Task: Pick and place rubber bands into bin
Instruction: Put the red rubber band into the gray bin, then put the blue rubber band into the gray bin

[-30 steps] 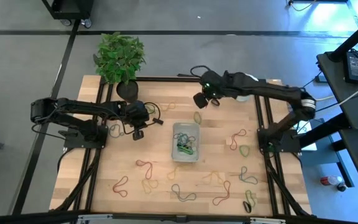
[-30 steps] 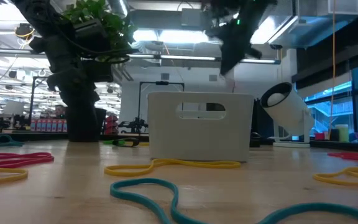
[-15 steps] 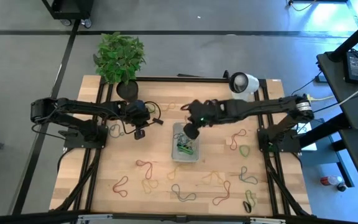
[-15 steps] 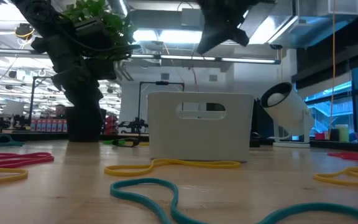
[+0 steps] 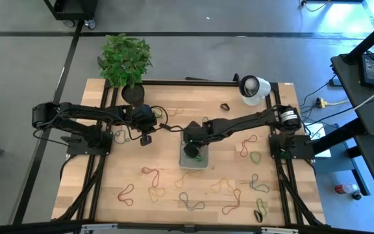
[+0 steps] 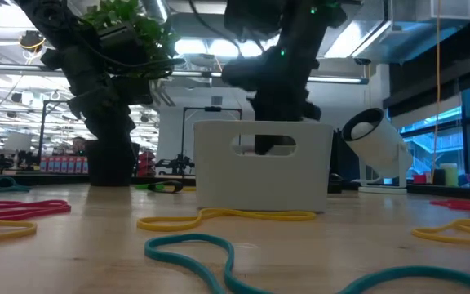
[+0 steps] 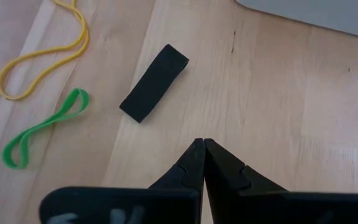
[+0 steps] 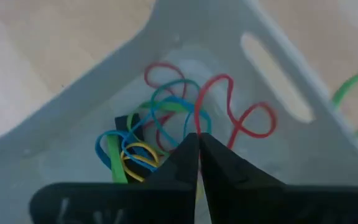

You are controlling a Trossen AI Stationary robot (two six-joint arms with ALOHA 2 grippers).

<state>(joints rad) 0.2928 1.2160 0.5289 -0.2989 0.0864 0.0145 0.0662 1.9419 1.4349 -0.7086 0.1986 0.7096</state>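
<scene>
From above we see the small translucent grey-white plastic bin near the middle of the light wooden table. The right gripper reaches in from the right and sits over the bin's upper part. The left gripper waits over the table's left side, well apart from the bin. Thin loose rubber bands in red, yellow, green and dark colours lie scattered across the lower half of the table and on its right side. A leafy green potted plant stands at the top left corner, and a round white lamp-like object at the top right.

At table height we see the bin's pale wall with a slot handle, and the right arm coming down behind and into it. A yellow band lies just in front of the bin, a teal one nearer us.

In the left wrist view the left gripper's fingers are pressed together, holding nothing, above bare wood near a flat black strip, a green band and a yellow band.

In the right wrist view the right gripper's fingers are together at the tips, poised over a tangle of red, blue, green and yellow bands inside the bin; we cannot tell if they pinch one.
</scene>
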